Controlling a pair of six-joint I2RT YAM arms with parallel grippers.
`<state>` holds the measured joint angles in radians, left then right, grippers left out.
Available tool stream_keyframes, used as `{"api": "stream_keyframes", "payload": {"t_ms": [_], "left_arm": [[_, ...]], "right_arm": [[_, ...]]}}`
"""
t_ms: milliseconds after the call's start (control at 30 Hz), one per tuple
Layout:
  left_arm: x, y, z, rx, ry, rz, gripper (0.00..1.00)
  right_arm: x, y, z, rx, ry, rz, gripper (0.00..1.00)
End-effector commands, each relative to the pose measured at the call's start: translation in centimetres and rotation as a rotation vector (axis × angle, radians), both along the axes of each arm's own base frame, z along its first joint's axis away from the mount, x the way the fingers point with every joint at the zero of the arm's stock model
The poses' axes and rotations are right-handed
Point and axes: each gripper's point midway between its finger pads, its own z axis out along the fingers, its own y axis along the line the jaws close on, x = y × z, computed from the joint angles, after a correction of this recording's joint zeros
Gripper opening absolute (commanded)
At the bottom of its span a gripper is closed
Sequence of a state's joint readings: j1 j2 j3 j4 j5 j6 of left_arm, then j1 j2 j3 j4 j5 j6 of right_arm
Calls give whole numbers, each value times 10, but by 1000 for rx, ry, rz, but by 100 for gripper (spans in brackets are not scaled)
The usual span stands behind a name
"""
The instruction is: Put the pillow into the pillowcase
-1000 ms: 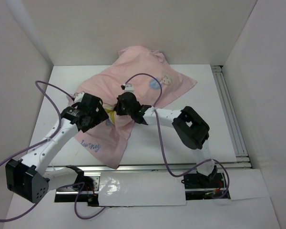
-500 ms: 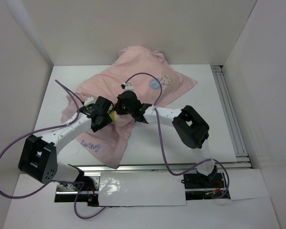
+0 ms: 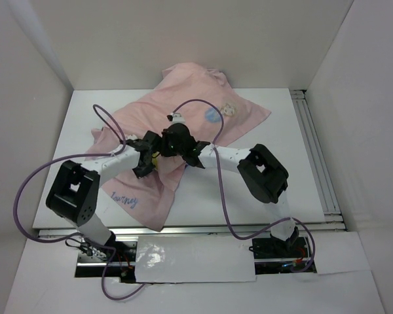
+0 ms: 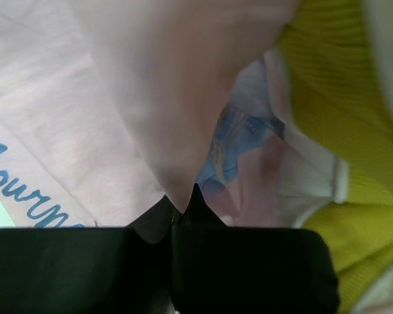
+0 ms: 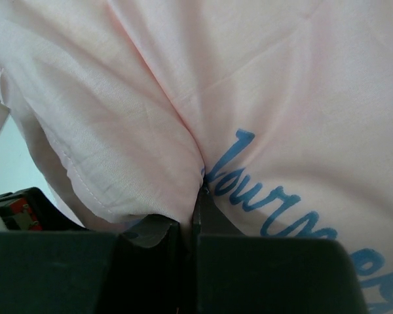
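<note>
Pillow (image 3: 154, 159) first: I only get a sliver of yellow, left of the table's middle and tucked between my two grippers. The rest is buried under pink cloth, so I can't tell how far in it sits. On the left wrist camera the yellow ribbed fabric fills the right side, with a bit of blue print showing just beside it.

The pillowcase (image 3: 196, 108) lies pink side up and rumpled, running from the far centre down to the near left. There's blue script lettering (image 3: 124, 198) on its near-left corner and a small cartoon figure (image 3: 228, 109) on the far right part.

The left gripper (image 3: 146, 157) has its fingers pressed together on a fold of the pillowcase, and the pink cloth rises straight out of the tips. The right gripper (image 3: 167, 145), just beside it on the right, is likewise clamped on a pinch of pink fabric, right next to the lettering on its own camera.

The white table (image 3: 249, 196) lies beneath, and purple cables (image 3: 203, 104) loop over the cloth.
</note>
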<state>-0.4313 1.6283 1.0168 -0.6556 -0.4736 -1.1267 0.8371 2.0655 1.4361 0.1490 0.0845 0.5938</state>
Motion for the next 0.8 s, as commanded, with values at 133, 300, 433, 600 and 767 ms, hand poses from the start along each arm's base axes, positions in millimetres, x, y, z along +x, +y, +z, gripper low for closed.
{"api": "stream_keyframes", "payload": {"t_ms": [133, 300, 433, 600, 767], "left_arm": [[2, -10, 69, 16, -235, -176, 0], [-24, -30, 106, -115, -368, -381, 0], [-44, -42, 128, -197, -445, -543, 0], [-56, -57, 158, -269, -500, -662, 0], [-52, -60, 192, -286, -617, -673, 0]], "right_arm": [[33, -4, 78, 234, -144, -89, 0], [54, -8, 117, 348, -214, -184, 0], [62, -5, 139, 446, -224, -192, 0], [52, 19, 103, 377, -176, -160, 0], [-2, 47, 36, 247, -89, 9, 0]]}}
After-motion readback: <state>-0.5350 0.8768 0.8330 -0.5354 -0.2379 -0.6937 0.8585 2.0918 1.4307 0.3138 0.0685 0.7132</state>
